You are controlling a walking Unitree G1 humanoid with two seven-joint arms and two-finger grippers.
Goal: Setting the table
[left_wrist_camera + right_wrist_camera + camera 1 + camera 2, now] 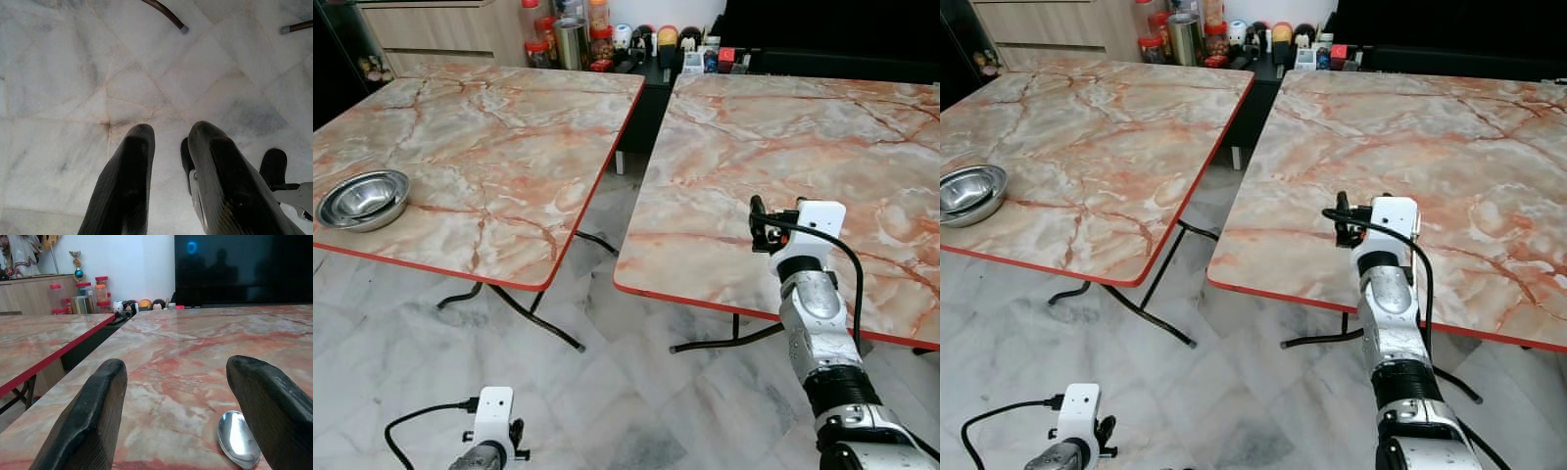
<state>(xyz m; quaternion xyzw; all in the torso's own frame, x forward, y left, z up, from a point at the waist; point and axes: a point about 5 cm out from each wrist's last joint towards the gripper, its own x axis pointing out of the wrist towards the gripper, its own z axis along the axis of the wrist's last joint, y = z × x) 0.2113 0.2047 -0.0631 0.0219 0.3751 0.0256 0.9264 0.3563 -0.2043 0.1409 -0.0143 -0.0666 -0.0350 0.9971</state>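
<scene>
**A:** Marble-look tops with red edging on both desks, pale marble floor tiles underneath. The right gripper sits low over the near edge of the right desk, fingers spread wide with nothing between them.

**B:** Where's the spoon then?

**A:** Lying flat on that desk, just beside the inside of one finger, bowl end showing, not touching as far as I can see. In the head views the wrist housing hides it.

**B:** And the bowl?

**A:** Steel bowl is well off to the left of that gripper, on the left desk near its front left corner, upright.

**B:** Left arm doing anything?

**A:** Left gripper hangs down by the floor, pointing at the tiles, fingers a little apart and holding nothing. Desk-leg feet lie beyond it. Far past the right gripper there's a shelf of jars and figurines.
</scene>
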